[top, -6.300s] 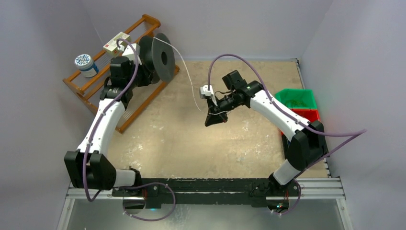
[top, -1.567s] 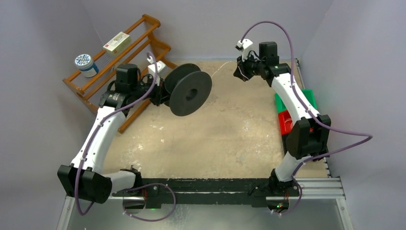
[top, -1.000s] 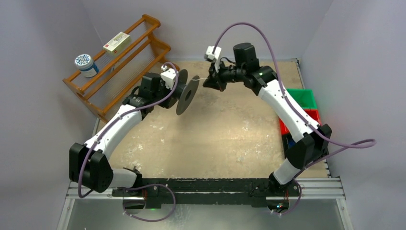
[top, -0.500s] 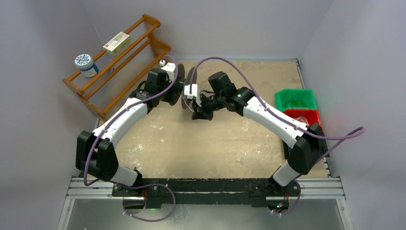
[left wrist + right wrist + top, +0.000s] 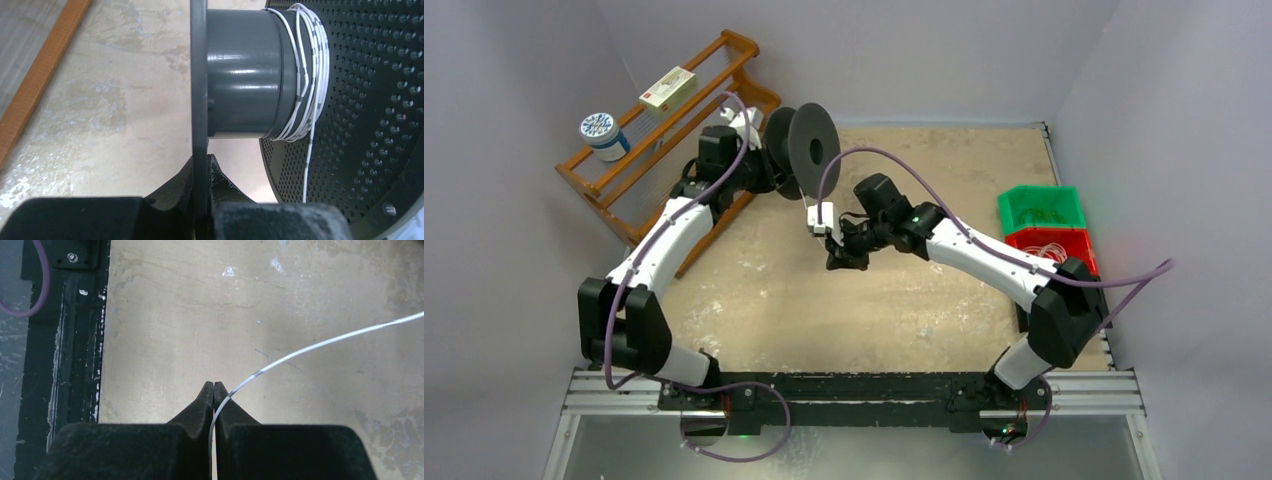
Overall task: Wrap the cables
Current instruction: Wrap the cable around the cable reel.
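Winding under way: right gripper point(image 5: 214, 390) pinches the white cable point(image 5: 320, 345), whose few laid turns sit on the hub of the dark spool point(image 5: 242, 75) clamped by its flange in the left gripper point(image 5: 201, 167); next move, by judgement, needs another turn under steady tension.

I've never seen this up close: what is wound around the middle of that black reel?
A few loops of thin white cable sit on the grey hub, bunched against the perforated flange. The hub's far side is hidden.
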### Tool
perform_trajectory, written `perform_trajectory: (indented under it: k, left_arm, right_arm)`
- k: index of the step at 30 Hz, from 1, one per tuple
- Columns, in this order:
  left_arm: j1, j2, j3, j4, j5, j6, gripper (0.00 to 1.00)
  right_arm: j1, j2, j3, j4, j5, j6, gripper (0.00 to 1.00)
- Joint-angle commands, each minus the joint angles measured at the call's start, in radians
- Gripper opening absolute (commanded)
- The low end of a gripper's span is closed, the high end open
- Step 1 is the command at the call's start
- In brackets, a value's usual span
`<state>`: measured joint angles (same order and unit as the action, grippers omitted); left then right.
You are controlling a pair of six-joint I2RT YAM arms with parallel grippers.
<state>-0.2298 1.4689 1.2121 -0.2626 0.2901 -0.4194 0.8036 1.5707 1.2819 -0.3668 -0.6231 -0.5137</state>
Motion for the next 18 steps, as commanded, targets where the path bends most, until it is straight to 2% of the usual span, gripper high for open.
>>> perform_trajectory:
  k: [1,10,14,18]
  left_arm:
    - [0.028,-0.091,0.018,0.207,0.197,-0.121,0.00]
    - [0.047,-0.142,0.015,0.195,0.402,-0.097,0.00]
    - [0.047,-0.120,0.053,0.071,0.452,-0.036,0.00]
    - [0.047,-0.095,0.042,0.021,0.532,-0.008,0.00]
  right_arm:
    - [-0.017,0.010,-0.013,0.038,-0.043,0.016,0.00]
    - [-0.185,0.010,-0.013,0.051,-0.100,0.047,0.00]
    - [-0.196,-0.048,-0.032,0.075,0.063,-0.023,0.00]
    - [-0.196,-0.114,-0.075,0.131,0.246,-0.093,0.00]
